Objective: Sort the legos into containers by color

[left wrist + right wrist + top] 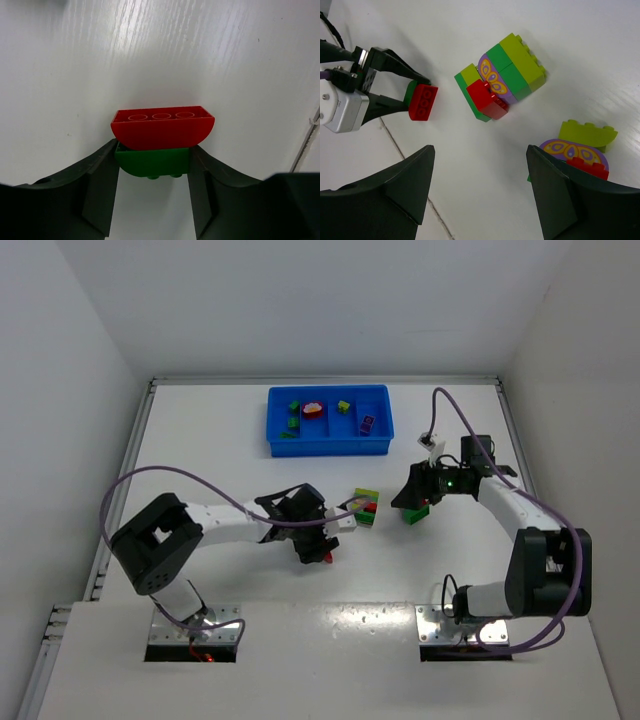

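Note:
My left gripper (153, 165) is shut on a green brick (150, 162) with a red curved brick (162, 128) stuck to it, low over the table; it shows in the top view (322, 548) and the right wrist view (422, 101). A multicoloured clump (365, 506) of green, lime, purple and red bricks lies mid-table (502, 77). A second clump (582, 147) of lime, purple, red and green lies beside my right finger (415, 514). My right gripper (480, 185) is open and empty above the table (418, 495). The blue tray (330, 445) at the back holds green, red, lime and purple bricks.
White walls enclose the table at the left, back and right. A purple cable loops over each arm. A table seam (410, 170) runs under the right gripper.

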{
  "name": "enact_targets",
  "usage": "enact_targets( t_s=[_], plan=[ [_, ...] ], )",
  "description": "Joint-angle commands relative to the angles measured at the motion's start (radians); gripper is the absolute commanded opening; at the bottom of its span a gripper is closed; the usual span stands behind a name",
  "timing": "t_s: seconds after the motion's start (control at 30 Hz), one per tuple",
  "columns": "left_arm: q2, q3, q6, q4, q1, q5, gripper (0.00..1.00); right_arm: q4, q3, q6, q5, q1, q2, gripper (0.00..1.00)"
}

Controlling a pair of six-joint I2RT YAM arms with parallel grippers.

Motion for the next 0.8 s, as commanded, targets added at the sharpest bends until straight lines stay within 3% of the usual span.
enact_targets(
  t_s=[0.0,0.1,0.23,0.4,0.5,0.77],
  plan=[
    [0.014,0.03,0.005,0.035,-0.014,0.021,0.54,0.019,0.007,-0.031,-0.025,-0.005,0.01,0.75],
    [0.025,0.04,0.005,0.035,-0.014,0.021,0.4,0.019,0.007,-0.031,-0.025,-0.005,0.01,0.75],
    [0.025,0.04,-0.004,0.035,-0.014,0.01,0.33,0.019,0.007,-0.031,-0.025,-0.005,0.01,0.75],
    [-0.059,0.058,-0.004,0.035,-0.014,-0.068,0.31,0.028,0.021,0.051,-0.192,0.014,0.048,0.76],
    [-0.117,0.098,-0.016,0.045,-0.014,-0.108,0.31,-0.023,0.087,0.088,-0.316,0.047,0.16,0.76],
    [-0.128,0.201,-0.053,0.047,-0.014,-0.125,0.29,-0.299,0.296,-0.106,-0.464,0.167,0.421,0.76]
  ],
)
